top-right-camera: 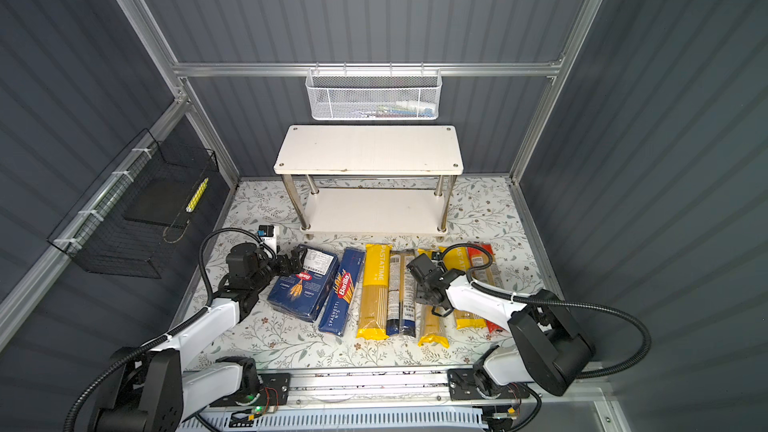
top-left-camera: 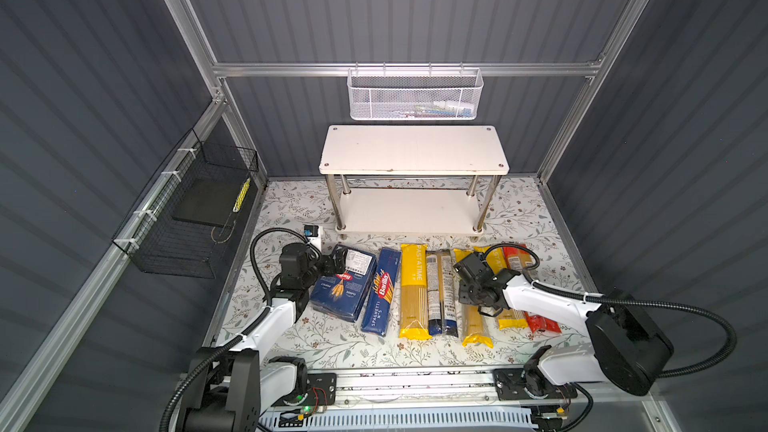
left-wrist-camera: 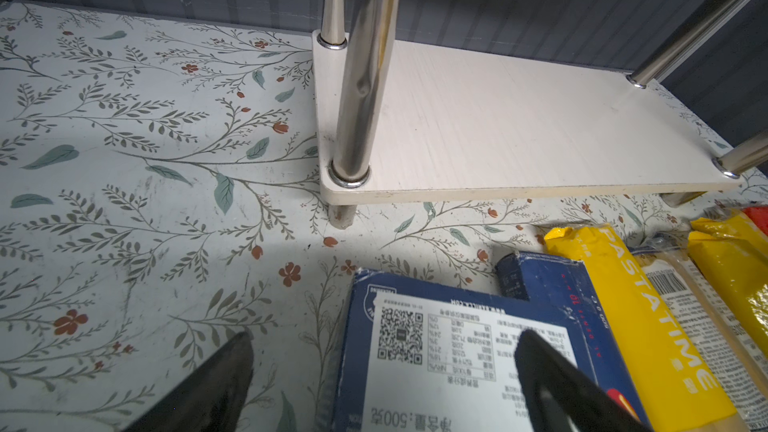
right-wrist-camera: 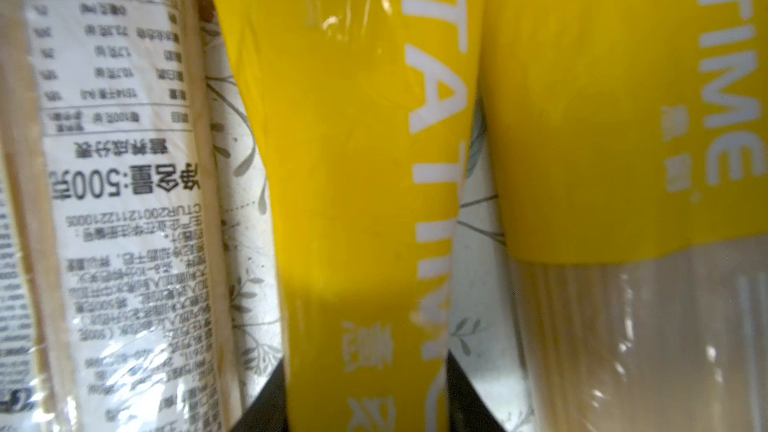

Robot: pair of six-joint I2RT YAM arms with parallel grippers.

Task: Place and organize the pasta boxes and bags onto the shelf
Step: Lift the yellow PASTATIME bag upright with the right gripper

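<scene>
- The left hand (left-wrist-camera: 384, 351) is hanging spread over the far end of the wide box (top-left-camera: 343, 284). One finger is sitting above the label and the other above the bare bench (top-left-camera: 291, 334), so it is straddling the box's edge, not gripping it. I judge it is lining up for a grasp on that side.
- The right hand (right-wrist-camera: 365, 405) is pinching the middle yellow bag (right-wrist-camera: 353, 160) across its narrow width, with a finger pressing on each side. The film is narrowing there. A long, soft packet is probably easiest to take crosswise.
- The boxes and bags are lying in a row on the bench, lengthwise toward the shelf (top-left-camera: 415, 151), with the slim box (top-left-camera: 381, 290) just beside the wide one.
- Both shelf boards are standing bare, so nothing is placed yet.
</scene>
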